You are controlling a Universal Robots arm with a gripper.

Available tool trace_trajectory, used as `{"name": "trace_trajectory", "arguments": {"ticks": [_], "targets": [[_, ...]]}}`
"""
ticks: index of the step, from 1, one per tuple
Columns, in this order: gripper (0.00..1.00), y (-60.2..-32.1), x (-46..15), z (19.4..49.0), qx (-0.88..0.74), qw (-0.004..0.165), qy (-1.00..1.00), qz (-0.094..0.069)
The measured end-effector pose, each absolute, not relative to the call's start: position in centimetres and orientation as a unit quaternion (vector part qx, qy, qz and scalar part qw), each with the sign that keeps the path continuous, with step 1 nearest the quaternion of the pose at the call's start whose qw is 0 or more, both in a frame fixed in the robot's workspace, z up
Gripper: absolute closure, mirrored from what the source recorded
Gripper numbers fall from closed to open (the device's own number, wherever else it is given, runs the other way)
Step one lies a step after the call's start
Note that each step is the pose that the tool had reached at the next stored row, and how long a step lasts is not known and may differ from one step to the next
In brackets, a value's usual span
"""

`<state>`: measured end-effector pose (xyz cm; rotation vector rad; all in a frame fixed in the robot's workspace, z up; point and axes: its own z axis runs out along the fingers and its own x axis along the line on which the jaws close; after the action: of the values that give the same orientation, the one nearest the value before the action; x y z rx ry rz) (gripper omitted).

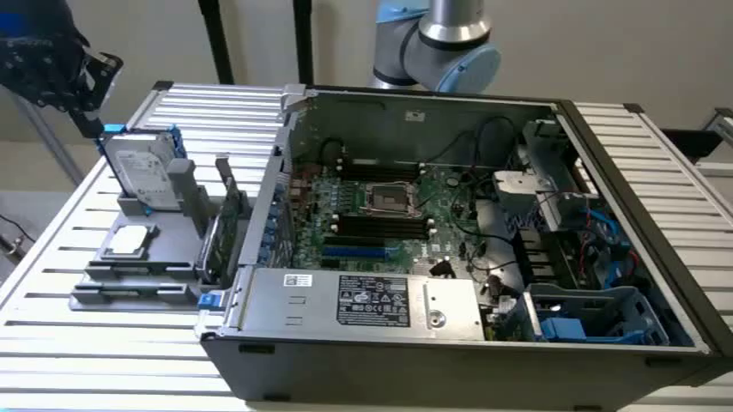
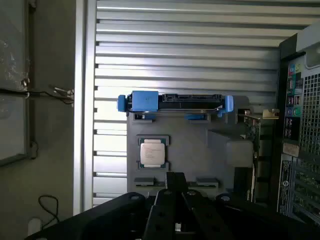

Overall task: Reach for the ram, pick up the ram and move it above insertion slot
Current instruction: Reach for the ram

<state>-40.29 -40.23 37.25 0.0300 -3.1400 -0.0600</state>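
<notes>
My gripper (image 1: 92,116) hangs at the exterior view's far left, above the front half of a grey parts holder (image 1: 172,249). In the wrist view its dark fingers (image 2: 175,187) are pressed together with nothing between them. I cannot pick out the ram for certain. A thin dark strip (image 1: 137,268) lies between two grey clips (image 2: 145,182) near the holder's front end, partly behind my fingers in the wrist view. The motherboard's black memory slots (image 1: 384,225) lie inside the open computer case (image 1: 458,343).
On the holder stand a silver hard drive in a blue frame (image 1: 147,176) (image 2: 175,102), a CPU (image 1: 129,240) (image 2: 152,152) and a green expansion card with a metal bracket (image 1: 229,219) (image 2: 255,132). All rest on a slatted metal table (image 1: 46,283). The arm's base (image 1: 441,43) stands behind the case.
</notes>
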Motion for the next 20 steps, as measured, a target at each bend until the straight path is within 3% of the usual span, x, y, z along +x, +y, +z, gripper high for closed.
{"name": "trace_trajectory", "arguments": {"ticks": [14, 20], "targets": [[0.89, -40.3, -40.3, 37.3, 0.010, 0.001, -1.000, -0.019], [0.89, -41.9, -39.8, 37.1, 0.010, 0.000, -1.000, -0.019]]}}
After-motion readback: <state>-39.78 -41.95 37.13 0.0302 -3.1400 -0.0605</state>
